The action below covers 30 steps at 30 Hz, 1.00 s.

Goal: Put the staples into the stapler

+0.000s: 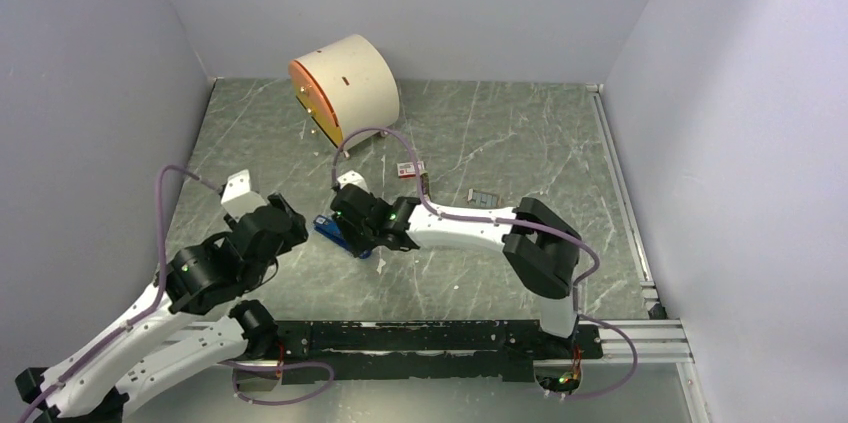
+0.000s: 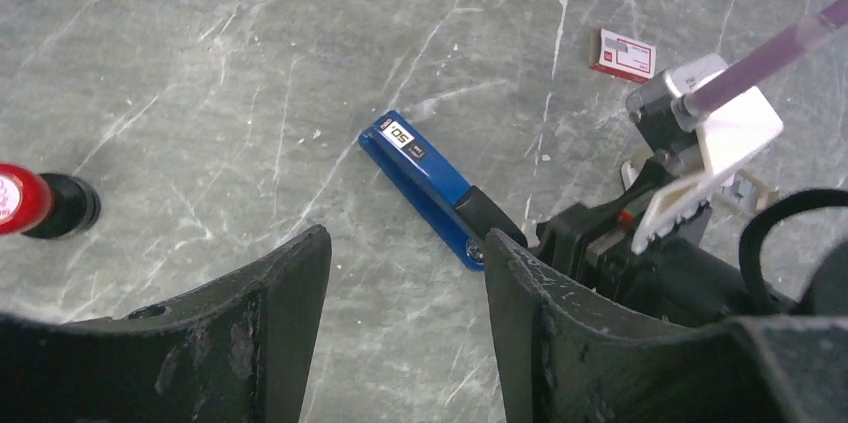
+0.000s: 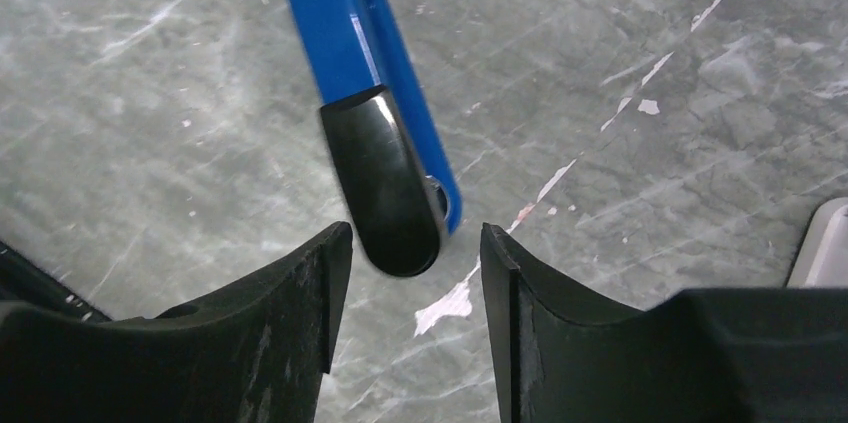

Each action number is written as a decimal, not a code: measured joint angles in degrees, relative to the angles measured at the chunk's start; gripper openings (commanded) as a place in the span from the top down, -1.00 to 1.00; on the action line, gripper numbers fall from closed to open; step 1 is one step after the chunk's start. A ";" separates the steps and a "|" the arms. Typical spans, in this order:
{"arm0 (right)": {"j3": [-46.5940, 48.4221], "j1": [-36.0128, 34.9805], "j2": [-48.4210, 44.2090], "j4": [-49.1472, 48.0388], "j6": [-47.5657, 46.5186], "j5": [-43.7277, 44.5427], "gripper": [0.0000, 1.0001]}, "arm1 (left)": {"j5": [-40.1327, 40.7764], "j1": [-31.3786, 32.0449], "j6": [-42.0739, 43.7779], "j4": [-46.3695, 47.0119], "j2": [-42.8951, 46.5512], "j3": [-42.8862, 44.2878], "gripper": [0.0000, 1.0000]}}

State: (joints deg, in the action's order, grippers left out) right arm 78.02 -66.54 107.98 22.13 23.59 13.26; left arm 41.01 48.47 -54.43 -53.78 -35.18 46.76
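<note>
The blue stapler (image 1: 330,232) lies flat on the marble table, closed, with a white label at one end and a black part at the other (image 3: 385,183). My right gripper (image 3: 415,238) hovers open just short of that black end, nothing between its fingers. It sits over the stapler (image 1: 350,235) in the top view. My left gripper (image 2: 405,243) is open too, its fingertips high above the table, only bare table between the jaws. A small flat grey strip (image 1: 483,197), likely the staples, lies to the right beside the right forearm.
A red-and-white small box (image 1: 410,169) lies behind the right gripper. A cream cylinder with an orange face (image 1: 345,88) stands at the back. A red-and-black object (image 2: 40,203) lies to the left in the left wrist view. Grey walls enclose the table.
</note>
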 measured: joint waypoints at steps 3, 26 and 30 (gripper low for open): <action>0.11 1.40 2.12 -0.42 -0.55 -1.55 0.02 | 0.87 -0.02 -2.89 -0.87 3.06 -1.99 -0.27; -16.26 7.28 -10.08 -5.11 15.72 -2.32 0.73 | -25.38 -0.02 -2.91 36.54 -13.99 -25.68 -0.26; -22.05 7.91 -14.73 -6.67 21.79 -3.06 0.74 | -31.12 -0.02 -1.44 47.08 -20.74 -26.82 -0.09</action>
State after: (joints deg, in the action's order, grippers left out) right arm 55.96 -58.63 93.25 15.46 45.39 10.20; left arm 9.89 48.45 -55.88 -6.70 -55.92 19.94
